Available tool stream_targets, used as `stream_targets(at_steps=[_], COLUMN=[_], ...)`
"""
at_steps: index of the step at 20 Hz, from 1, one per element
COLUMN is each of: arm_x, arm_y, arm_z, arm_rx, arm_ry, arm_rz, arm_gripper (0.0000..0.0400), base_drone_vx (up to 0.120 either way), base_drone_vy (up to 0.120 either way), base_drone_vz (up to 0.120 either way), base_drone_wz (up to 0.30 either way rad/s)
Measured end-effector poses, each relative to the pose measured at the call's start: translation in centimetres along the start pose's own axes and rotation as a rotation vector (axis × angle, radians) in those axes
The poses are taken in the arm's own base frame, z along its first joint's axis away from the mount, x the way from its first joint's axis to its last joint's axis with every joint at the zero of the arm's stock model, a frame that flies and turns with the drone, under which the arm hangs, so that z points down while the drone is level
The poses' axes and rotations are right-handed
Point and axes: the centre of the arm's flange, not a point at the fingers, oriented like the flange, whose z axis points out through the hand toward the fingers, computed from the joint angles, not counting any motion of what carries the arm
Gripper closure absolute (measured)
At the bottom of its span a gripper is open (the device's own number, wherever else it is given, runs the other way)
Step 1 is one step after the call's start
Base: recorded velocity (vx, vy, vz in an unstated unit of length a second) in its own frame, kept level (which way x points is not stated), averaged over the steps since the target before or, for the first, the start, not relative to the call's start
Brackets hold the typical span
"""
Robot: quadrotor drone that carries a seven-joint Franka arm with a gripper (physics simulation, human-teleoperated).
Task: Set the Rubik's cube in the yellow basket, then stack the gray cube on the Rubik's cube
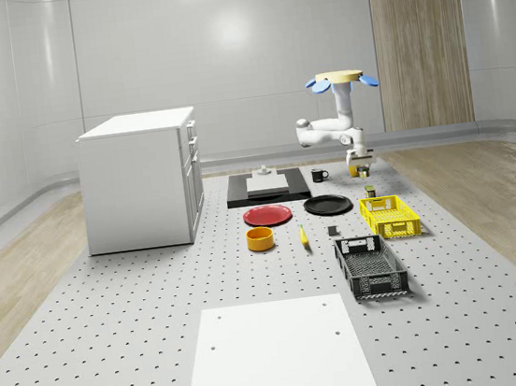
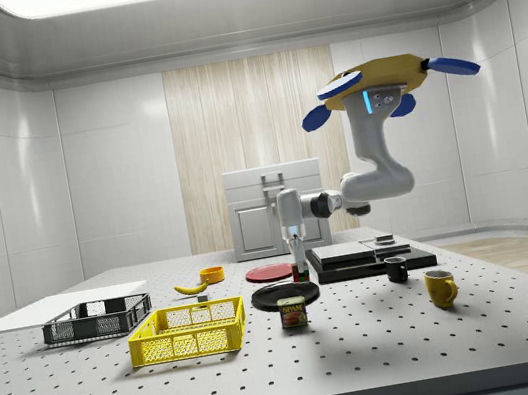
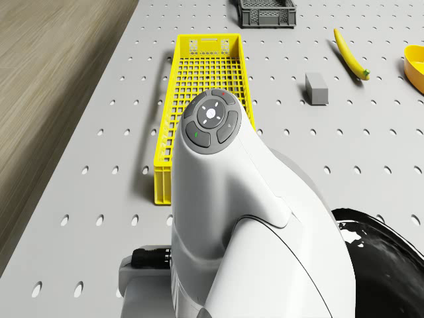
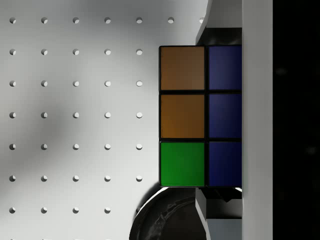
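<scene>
We see the drone (image 2: 379, 85) hovering above the table's (image 1: 116, 342) far end, beyond the yellow basket (image 1: 390, 215), whose long axis runs away from it. The arm (image 2: 372, 174) bends down beside the black plate (image 1: 327, 205). The gripper (image 1: 360, 163) pinches the Rubik's cube (image 4: 200, 116) above the table. The gray cube (image 3: 317, 88) lies beside the basket, near the banana (image 3: 350, 53).

In the wrist view, part of the Rubik's cube (image 4: 200, 116) is covered by a pale finger (image 4: 257, 120), and the black plate (image 4: 170, 220) is cut off by the picture's edge. In the drone view, the near end of the yellow basket (image 3: 199, 86) is hidden behind the arm (image 3: 252, 225), and the orange bowl (image 3: 416, 65) is cut off at the edge. In the whole-scene view, what lies between the pincer (image 1: 360, 167) tips is too small to be told.
</scene>
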Motion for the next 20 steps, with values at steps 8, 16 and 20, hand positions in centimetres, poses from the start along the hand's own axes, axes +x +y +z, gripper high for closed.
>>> stream_targets(at_steps=[8,16,20], arm_x=[0.0,0.0,0.0], arm_y=[0.0,0.0,0.0], arm_z=[0.0,0.0,0.0], arm_rx=[0.0,0.0,0.0], arm_ry=[0.0,0.0,0.0], arm_rz=[0.0,0.0,0.0], arm_gripper=[0.0075,0.0075,0.0075], base_drone_vx=[0.12,0.12,0.12], base_drone_vy=[0.035,0.0,0.0], base_drone_vz=[0.0,0.0,0.0], base_drone_wz=[0.0,0.0,0.0])
